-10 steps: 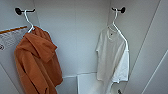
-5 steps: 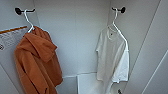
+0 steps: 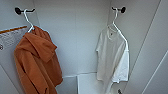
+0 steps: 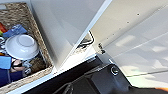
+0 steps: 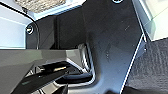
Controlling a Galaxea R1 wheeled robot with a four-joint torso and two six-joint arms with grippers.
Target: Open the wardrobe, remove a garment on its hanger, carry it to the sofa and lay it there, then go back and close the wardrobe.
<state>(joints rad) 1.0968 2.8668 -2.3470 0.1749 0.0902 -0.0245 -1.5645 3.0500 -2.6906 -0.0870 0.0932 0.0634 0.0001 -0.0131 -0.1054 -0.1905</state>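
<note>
The white short-sleeved shirt (image 3: 113, 56) is hanging on its slim white hanger (image 3: 119, 31) inside the open wardrobe (image 3: 75, 37), on the right side, and I am looking straight into the cabinet at it. The hanger's thin hook is sitting over a short dark peg (image 3: 119, 9) fixed to the right inner wall, which is why the shirt is turned edge-on to the back panel, its hem draping just above the wardrobe floor. Across from it, well apart on the left, the orange hooded garment (image 3: 37, 65) is hanging the same way from its own peg (image 3: 23, 10) on the left wall, so the middle of the cabinet is staying free between the two. Nothing of mine is touching the shirt or the hanger, so I am judging the doors-open step done and the taking-out step not yet begun.

My left wrist camera is looking past the edge of a white wardrobe door (image 4: 75, 32) at a woven basket (image 4: 37, 45) holding a white bowl (image 4: 22, 46) and some coloured items. My right wrist camera is facing dark parts of my own body and a patch of grey carpet (image 5: 152, 67). I cannot tell whether either end effector is open or closed.

Compared with a second ago, the head view is matching: shirt, hanger and orange garment are hanging where they were.
</note>
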